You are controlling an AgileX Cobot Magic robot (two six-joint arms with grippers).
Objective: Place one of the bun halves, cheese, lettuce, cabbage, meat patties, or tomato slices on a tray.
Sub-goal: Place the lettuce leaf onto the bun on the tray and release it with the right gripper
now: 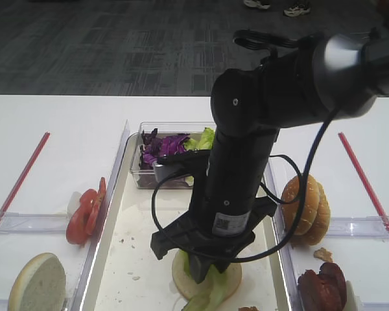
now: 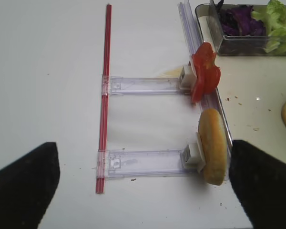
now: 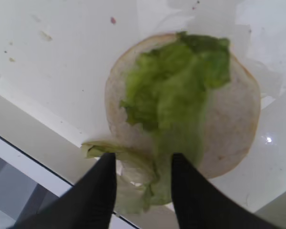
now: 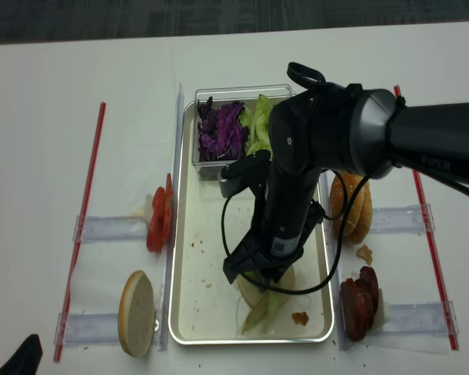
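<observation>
A: Nearest the lens, right wrist view: two dark fingers (image 3: 102,191) at the bottom edge, apart, with the pale stem end of the lettuce (image 3: 174,90) lying between them. Whether the pads touch the stem, cannot tell.

B: Noted. Go largest down.

A: White counter (image 4: 62,78). On it the tray (image 4: 199,312), cream with a silvery rim, at the centre. The right arm (image 4: 336,129) reaches down over the tray, its right gripper (image 3: 143,179) low above the near end.

B: Where does the leaf sit?

A: On a bun half (image 3: 229,124), flat face up, on the tray floor near the front rim. The curly green part covers the middle of the bun; the stem runs off the bun's edge toward the rim.

B: Other stock?

A: Clear tub (image 4: 219,92) at the far end of the tray holding purple cabbage (image 4: 217,129) and more green leaves. Tomato slices (image 4: 156,223) stand on edge left of the tray, another bun half (image 4: 135,311) below them. Stacked buns (image 4: 352,209) and meat patties (image 4: 358,301) right of the tray.

B: Left side?

A: The left gripper (image 2: 143,186) hovers over the counter, fingers wide apart, nothing between them.
</observation>
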